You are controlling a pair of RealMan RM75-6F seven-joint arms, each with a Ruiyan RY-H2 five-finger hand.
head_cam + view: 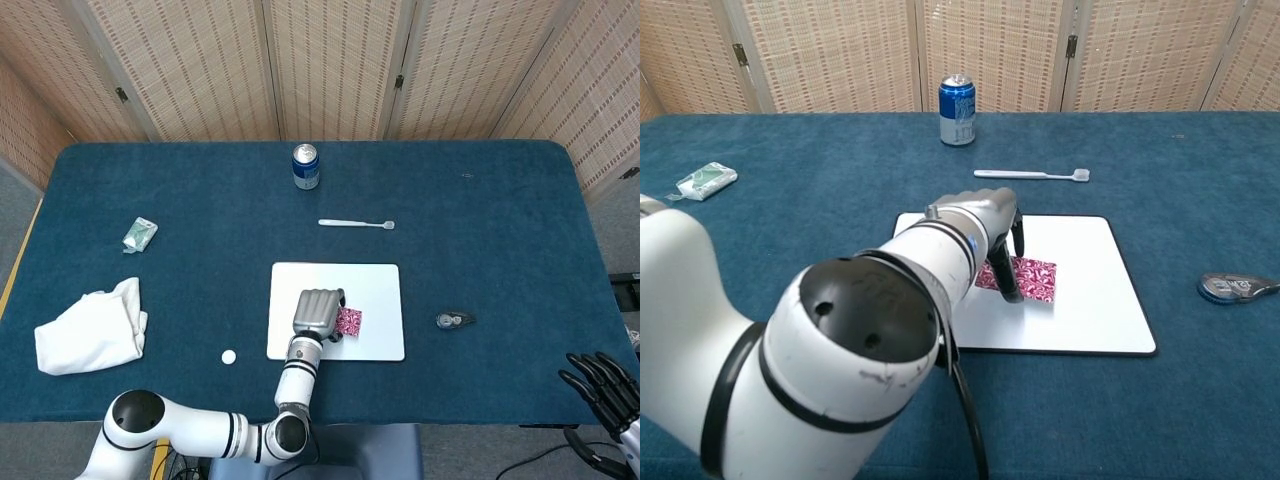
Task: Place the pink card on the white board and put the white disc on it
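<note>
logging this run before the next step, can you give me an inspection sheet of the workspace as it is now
surface: dark blue cloth-covered table.
job's things: pink patterned card over the flat white rectangular board, pinched by the left robot hand; small white disc on the cloth, left of the board.
clutter: blue drink can, white toothbrush, crumpled white cloth, small green packet, small grey oval tool.
robot hands: left holds the card; right robot hand at the table's lower right corner, holding nothing, fingers apart.
cables: a black one from the left arm, over the table's front.
surroundings: woven folding screens behind the table.
</note>
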